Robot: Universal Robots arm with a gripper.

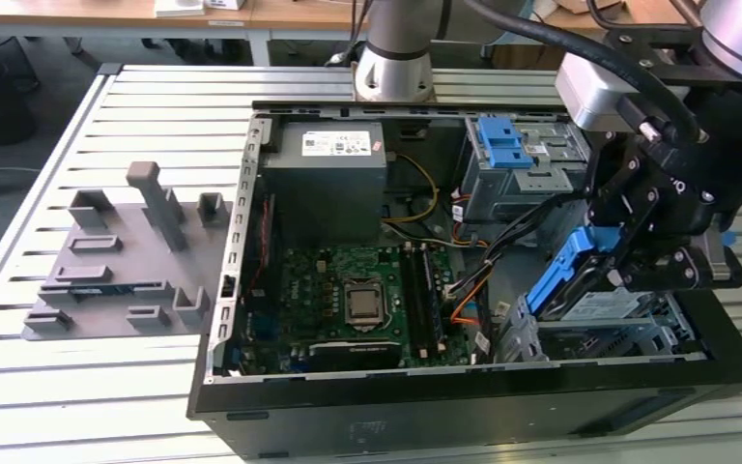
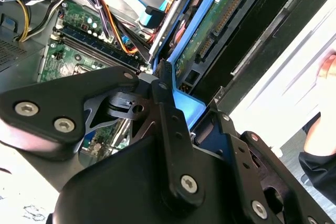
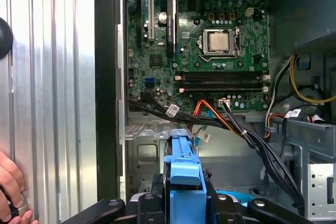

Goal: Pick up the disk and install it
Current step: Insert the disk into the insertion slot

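Exterior view: at the open computer case's (image 1: 474,387) four o'clock corner, the gripper (image 1: 622,266) pinches the disk (image 1: 562,280) by its blue bracket, tilted over the drive bay (image 1: 616,338) (lifted, not yet seated); the motherboard (image 1: 345,290) lies beyond, toward nine o'clock.

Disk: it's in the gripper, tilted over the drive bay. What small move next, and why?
Probably level it slightly before lowering. In the exterior view the disk is clamped in the gripper, steeply tilted, its low end just above the bay and not seated. Black cables run close beside it, so a slow, small move seems safest.
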